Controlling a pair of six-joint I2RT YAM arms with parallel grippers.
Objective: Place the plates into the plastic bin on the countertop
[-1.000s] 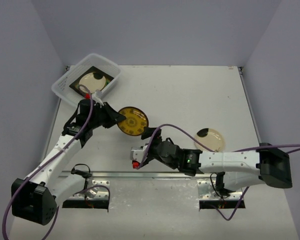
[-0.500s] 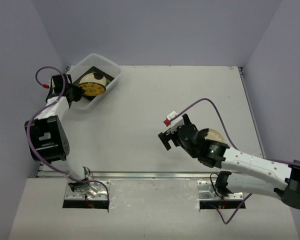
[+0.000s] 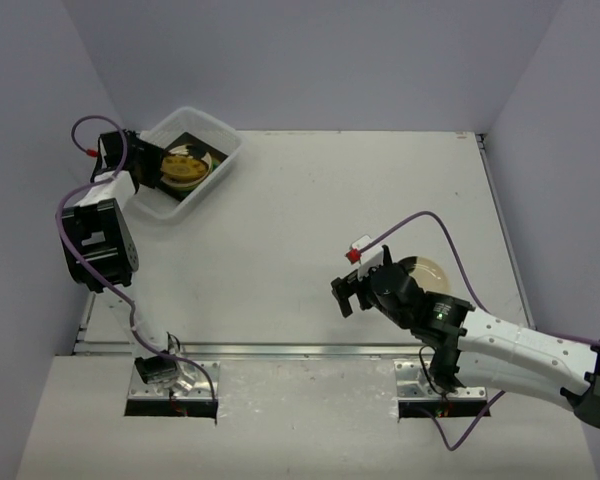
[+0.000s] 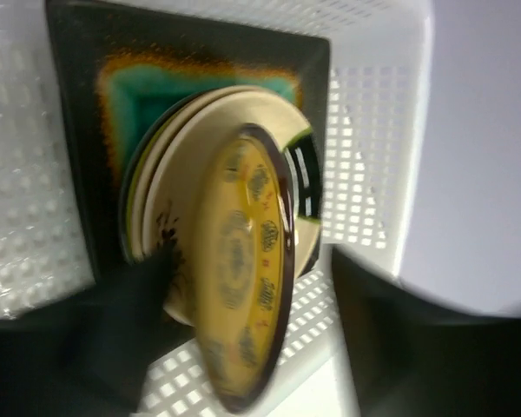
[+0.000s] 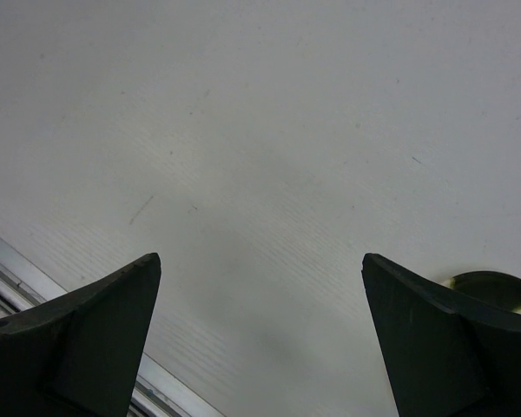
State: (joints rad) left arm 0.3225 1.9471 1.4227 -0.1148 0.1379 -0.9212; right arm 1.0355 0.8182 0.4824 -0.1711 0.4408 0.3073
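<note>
Plates mostly in the plastic bin (image 3: 212, 122) already: a teal-centred square plate (image 4: 148, 95) at the bottom, round plates (image 4: 161, 200) stacked on it, and a mustard-patterned plate (image 4: 243, 295) tipped on edge on top, between the parted left fingers (image 4: 113, 330), which do not clamp it. Well away from the bin, one cream plate (image 3: 425, 272) lies on the worktop (image 3: 310, 200), just beside the wide-open, empty right fingers (image 5: 78, 339), seemingly the last to move

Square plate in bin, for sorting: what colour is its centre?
Teal; square plate shows best in left wrist.
</note>
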